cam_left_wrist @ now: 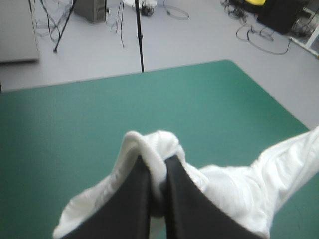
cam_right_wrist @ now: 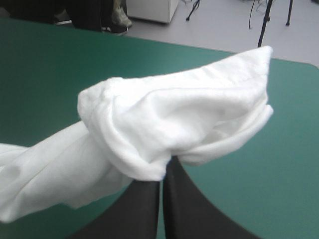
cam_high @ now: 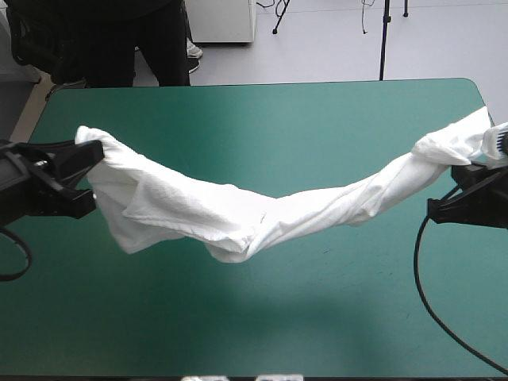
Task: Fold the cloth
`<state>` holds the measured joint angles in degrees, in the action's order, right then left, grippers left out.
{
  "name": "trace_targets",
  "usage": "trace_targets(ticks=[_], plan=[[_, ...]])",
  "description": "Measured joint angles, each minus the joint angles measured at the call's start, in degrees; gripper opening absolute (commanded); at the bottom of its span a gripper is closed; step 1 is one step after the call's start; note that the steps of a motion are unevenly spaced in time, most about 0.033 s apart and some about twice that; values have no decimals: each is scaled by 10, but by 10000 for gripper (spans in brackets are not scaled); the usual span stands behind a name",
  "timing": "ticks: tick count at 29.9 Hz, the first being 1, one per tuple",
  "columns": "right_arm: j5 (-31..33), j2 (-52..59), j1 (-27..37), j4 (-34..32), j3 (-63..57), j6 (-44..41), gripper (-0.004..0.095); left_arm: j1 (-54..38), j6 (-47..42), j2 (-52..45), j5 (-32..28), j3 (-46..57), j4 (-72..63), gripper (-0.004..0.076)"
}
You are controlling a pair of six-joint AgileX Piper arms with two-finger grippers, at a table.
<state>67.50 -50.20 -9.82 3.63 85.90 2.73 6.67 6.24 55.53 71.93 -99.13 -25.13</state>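
Observation:
The white T-shirt point(cam_high: 262, 214) hangs stretched between both arms above the teal-green table, twisted along its right half and sagging in the middle. My left gripper point(cam_high: 97, 151) is shut on the T-shirt at its left end; in the left wrist view the black fingers pinch a rolled hem point(cam_left_wrist: 149, 154) at my left gripper point(cam_left_wrist: 158, 164). At the table's right edge my right gripper point(cam_high: 476, 163) is shut on the bunched right end. In the right wrist view a thick wad of T-shirt point(cam_right_wrist: 169, 124) sits over the tips of my right gripper point(cam_right_wrist: 162, 172).
The teal-green table point(cam_high: 262, 111) lies bare under and beyond the T-shirt. The shirt's lowest fold point(cam_high: 234, 252) hangs well clear of the cover at the middle.

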Motion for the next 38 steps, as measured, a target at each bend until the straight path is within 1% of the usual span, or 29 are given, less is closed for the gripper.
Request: trace_targets(ticks=[7, 12, 14, 17, 20, 23, 26, 31, 33, 35, 37, 38], plan=[[-24, -38, -9, -2, -61, 0, -17, 0, -3, 32, 0, 130, 5, -9], [-43, -121, -9, -3, -76, 12, -17, 0, 1, 100, -5, 160, 8, -9], [-58, -158, -9, -11, -76, 15, -17, 0, 5, 130, -25, 161, 9, -9], [-91, -224, -9, -32, -77, 15, -17, 0, 13, 186, -79, 161, 9, -9], [-119, -285, -9, -48, -77, 15, -17, 0, 25, 246, -119, 161, 9, -9], [-149, -344, -9, -53, -77, 14, -17, 0, 33, 312, -151, 162, 9, -9], [-184, -397, -9, -54, -77, 13, -17, 0, 41, 368, -196, 163, 9, -9], [-218, -460, -9, -75, -63, 13, -17, 0, 48, 427, -260, 163, 9, -8], [-225, -484, -9, -83, -49, 11, -14, 0, 51, 437, -274, 163, 9, -8], [-227, -507, -9, -96, -35, -2, 21, 0, 53, 445, -281, 163, 7, 1], [-224, -526, -9, -105, -23, -9, 110, 0, 55, 447, -283, 163, 7, 54], [-221, -533, -9, -107, -18, -11, 185, 0, 57, 448, -283, 163, 7, 100]])
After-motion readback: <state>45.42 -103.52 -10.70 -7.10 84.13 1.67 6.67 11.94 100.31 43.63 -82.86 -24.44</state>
